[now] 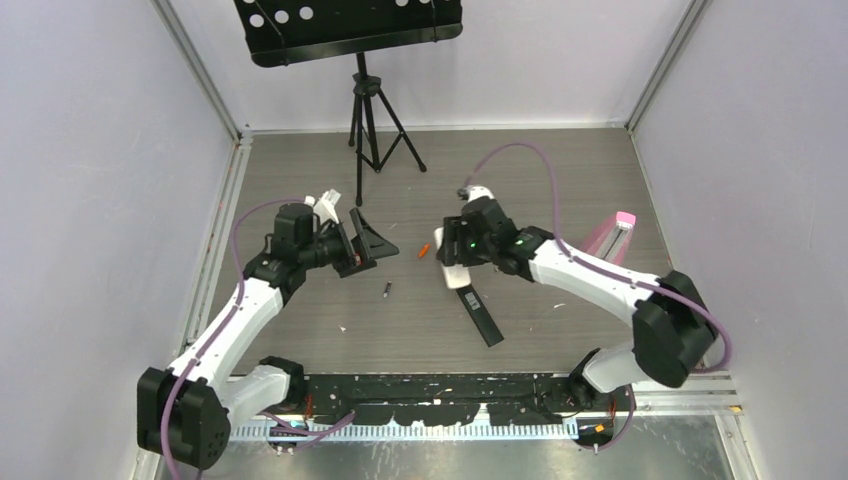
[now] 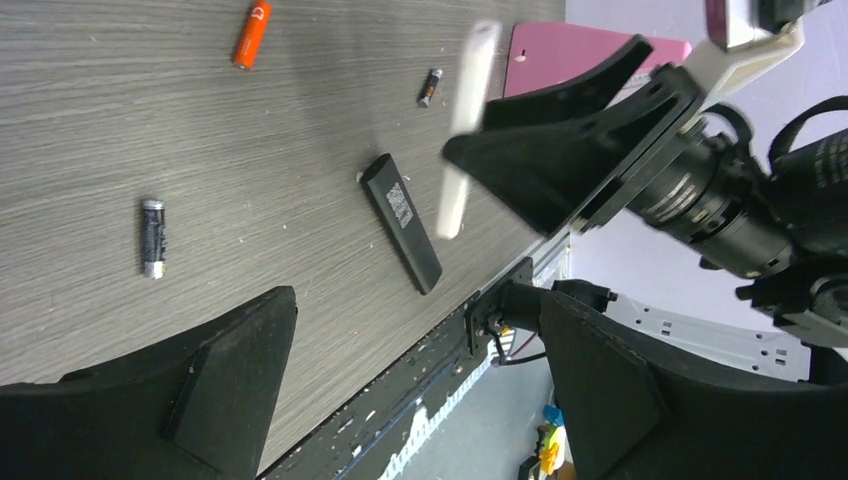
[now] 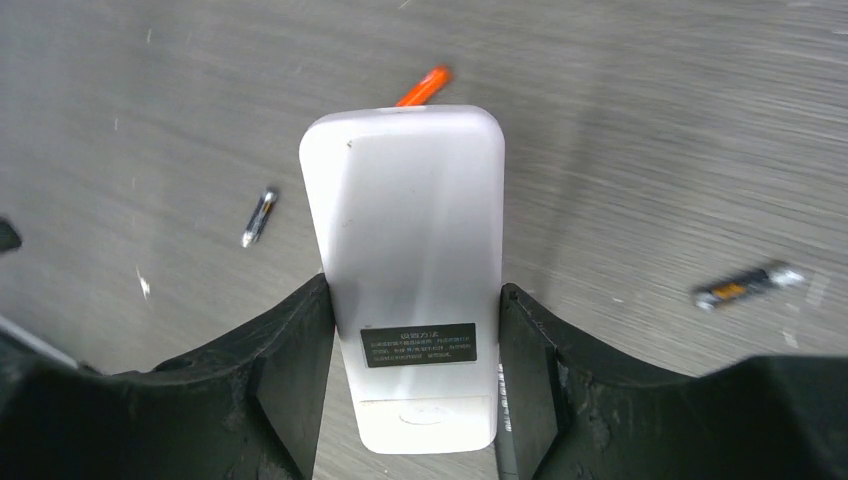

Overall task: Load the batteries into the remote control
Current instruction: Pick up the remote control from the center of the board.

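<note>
My right gripper [image 1: 452, 262] is shut on a white remote [image 3: 410, 250], back side up with a dark label, fingers [image 3: 292, 370] on its long sides, low over the table. A black remote [image 1: 483, 318] lies just nearer; it also shows in the left wrist view [image 2: 401, 221]. An orange battery [image 1: 424, 250] lies left of the right gripper. A dark battery [image 1: 387, 290] lies between the arms. The right wrist view shows the orange one [image 3: 424, 86] and two dark ones [image 3: 259, 216] [image 3: 748, 286]. My left gripper [image 1: 362, 245] is open and empty [image 2: 420, 400]. The green battery is out of view.
A pink box [image 1: 612, 235] stands at the right by the wall. A black tripod stand [image 1: 368, 110] with a tray top stands at the back. A black rail [image 1: 450, 390] runs along the table's near edge. Walls close in both sides.
</note>
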